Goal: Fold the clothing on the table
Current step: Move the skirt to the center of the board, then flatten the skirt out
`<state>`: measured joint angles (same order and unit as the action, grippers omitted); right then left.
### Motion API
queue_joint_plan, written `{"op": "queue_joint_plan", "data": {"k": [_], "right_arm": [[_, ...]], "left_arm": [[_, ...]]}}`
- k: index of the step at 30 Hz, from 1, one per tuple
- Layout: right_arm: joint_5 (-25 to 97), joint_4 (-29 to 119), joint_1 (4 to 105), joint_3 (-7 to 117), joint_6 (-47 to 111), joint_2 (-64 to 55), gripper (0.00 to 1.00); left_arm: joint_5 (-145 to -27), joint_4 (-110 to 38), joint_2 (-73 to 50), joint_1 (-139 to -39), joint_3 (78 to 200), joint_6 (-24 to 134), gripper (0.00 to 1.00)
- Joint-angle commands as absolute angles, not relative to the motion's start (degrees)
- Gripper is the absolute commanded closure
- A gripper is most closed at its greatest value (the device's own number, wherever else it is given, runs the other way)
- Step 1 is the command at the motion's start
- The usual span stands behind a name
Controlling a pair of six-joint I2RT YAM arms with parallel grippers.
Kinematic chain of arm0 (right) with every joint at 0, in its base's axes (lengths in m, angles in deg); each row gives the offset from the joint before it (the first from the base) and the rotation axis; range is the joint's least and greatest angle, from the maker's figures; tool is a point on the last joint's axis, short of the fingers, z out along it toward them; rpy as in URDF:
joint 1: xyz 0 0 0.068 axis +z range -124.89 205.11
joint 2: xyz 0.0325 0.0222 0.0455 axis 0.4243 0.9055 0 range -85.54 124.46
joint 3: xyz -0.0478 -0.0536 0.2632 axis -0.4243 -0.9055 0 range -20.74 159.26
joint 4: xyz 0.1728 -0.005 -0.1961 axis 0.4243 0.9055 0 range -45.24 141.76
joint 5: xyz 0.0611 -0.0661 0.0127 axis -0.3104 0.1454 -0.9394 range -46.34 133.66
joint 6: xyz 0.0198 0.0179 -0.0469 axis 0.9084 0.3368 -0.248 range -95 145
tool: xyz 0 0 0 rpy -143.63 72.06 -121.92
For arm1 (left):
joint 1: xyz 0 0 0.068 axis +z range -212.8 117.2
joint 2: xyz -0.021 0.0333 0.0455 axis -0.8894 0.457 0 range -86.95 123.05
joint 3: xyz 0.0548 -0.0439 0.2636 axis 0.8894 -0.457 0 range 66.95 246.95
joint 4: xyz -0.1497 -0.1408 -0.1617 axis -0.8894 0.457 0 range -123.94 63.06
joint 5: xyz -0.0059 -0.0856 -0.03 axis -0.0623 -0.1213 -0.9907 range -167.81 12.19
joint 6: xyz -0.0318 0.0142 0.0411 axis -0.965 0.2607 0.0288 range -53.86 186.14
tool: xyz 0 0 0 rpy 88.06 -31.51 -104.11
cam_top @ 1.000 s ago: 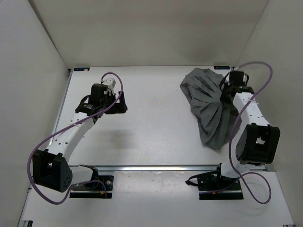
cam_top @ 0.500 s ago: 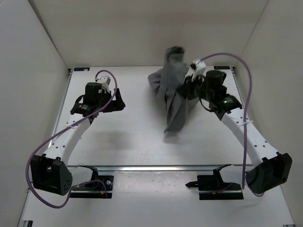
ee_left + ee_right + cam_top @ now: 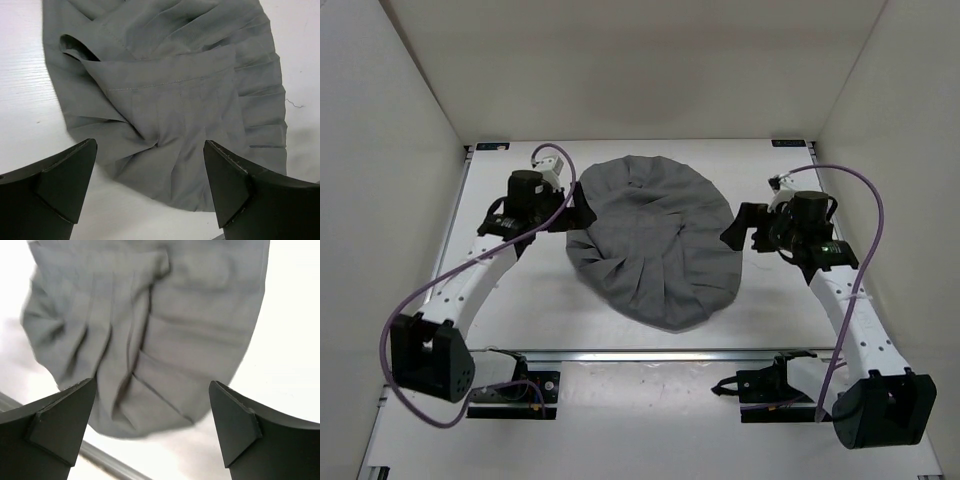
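My left tool and right tool gape wide, empty; grabbing one layer of the grey pleated fabric skirt could, I reckon, bunch its folds askew.

no text, label, brand, number or sign can be read in any of the views. the two small dark-blue pieces at the far corners of the bench are too small to tell whether they carry any writing.
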<state>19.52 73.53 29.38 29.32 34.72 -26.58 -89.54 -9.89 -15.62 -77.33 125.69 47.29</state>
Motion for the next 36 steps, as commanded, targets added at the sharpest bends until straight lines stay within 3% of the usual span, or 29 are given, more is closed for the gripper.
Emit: {"op": "queue_joint_plan", "data": {"k": [1, 7, 12, 16, 23, 31, 36], "right_arm": [[17.9, 70.2, 30.5, 31.2, 37.6, -23.9, 0.07], [21.9, 64.4, 38.7, 33.0, 41.3, -14.7, 0.09], [23.5, 63.8, 37.7, 46.1, 45.6, 3.6, 0.12], [23.1, 61.0, 37.8, 52.3, 47.3, 12.0, 0.14], [25.2, 70.8, 39.5, 67.2, 48.5, 25.7, 0.13], [31.0, 82.1, 43.5, 80.4, 48.5, 34.6, 0.13], [32.4, 84.1, 45.6, 81.0, 48.1, 36.4, 0.2]], "left_arm": [[-90.5, -14.1, -9.5, -77.2, 127.9, 45.5, 0.01], [-90.4, -15.7, 3.6, -77.6, 138.2, 43.5, 0.01], [-89.0, -13.7, 10.8, -75.9, 143.6, 43.9, 0.01], [-89.2, -13.4, 11.6, -72.5, 144.3, 44.6, 0.01], [-90.7, -15.0, 10.7, -69.1, 141.7, 44.9, 0.01], [-92.1, -16.9, 9.3, -67.6, 138.4, 44.7, 0.02], [-92.5, -17.8, 7.9, -66.8, 136.3, 44.8, 0.01]]}}
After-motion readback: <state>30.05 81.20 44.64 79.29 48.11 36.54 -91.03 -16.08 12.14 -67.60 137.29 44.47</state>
